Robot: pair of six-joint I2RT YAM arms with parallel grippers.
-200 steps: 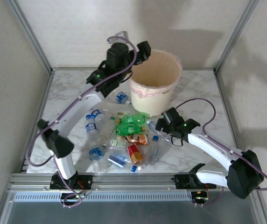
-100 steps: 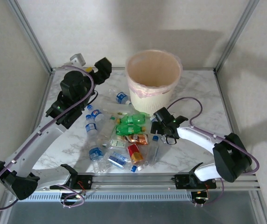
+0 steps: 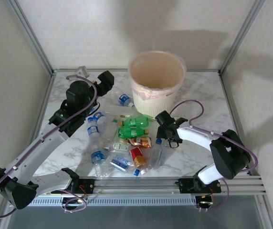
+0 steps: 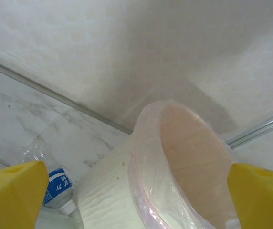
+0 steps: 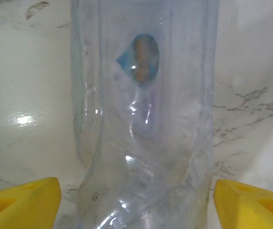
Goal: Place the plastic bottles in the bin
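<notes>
Left fingers: wide open, empty, near desk far-left corner, facing bin.
Right fingers: apart, straddling clear bottle, not clamped.
Bottles: heaped mid-desk, toward near edge.
Bin: upright, far edge, middle.

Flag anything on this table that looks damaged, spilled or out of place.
The plastic bottles lie jumbled on their sides in front of the bin, several dented or crushed; the clear bottle in the right wrist view is crumpled. One blue-labelled bottle lies apart by the bin's base. No spill shows; the bin stands upright.
</notes>
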